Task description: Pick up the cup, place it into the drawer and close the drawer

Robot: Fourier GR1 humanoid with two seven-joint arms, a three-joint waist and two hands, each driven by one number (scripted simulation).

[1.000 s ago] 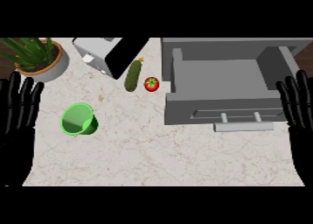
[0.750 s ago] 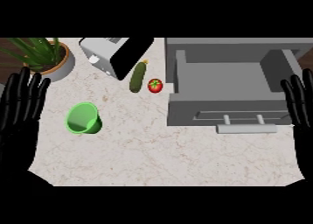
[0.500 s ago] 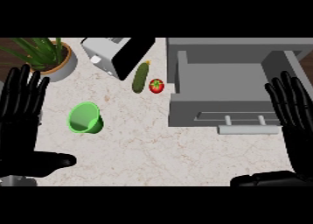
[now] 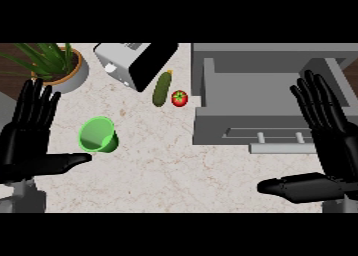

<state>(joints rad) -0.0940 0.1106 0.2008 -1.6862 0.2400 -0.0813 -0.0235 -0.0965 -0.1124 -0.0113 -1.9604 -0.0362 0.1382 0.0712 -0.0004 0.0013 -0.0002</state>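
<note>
— Right hand (image 4: pixel 333 142) spread wide, fingers straight, at the open grey drawer's (image 4: pixel 211 125) right end; left hand (image 4: pixel 23 145) likewise, far left of it.
— Green plastic cup (image 4: pixel 98 135)?
— On the marbled worktop (image 4: pixel 182 170), drawer's left.

- The plant (image 4: pixel 43 56) in its pot (image 4: pixel 73 76), far left, loses its leaf tips past the far edge.
- The toaster (image 4: pixel 130 62) is cut off at its far end.
- The right hand (image 4: pixel 335 142) hides part of the right wall of the drawer (image 4: pixel 248 95) and the right end of its handle (image 4: pixel 279 148).
- The left forearm (image 4: pixel 25 197) and right forearm (image 4: pixel 352 204) are cut off at the near edge.
- A grey slab (image 4: pixel 0 107) at the left edge sits partly behind the left hand (image 4: pixel 21 147). It is possibly a lower surface, but too little shows to name it.
</note>
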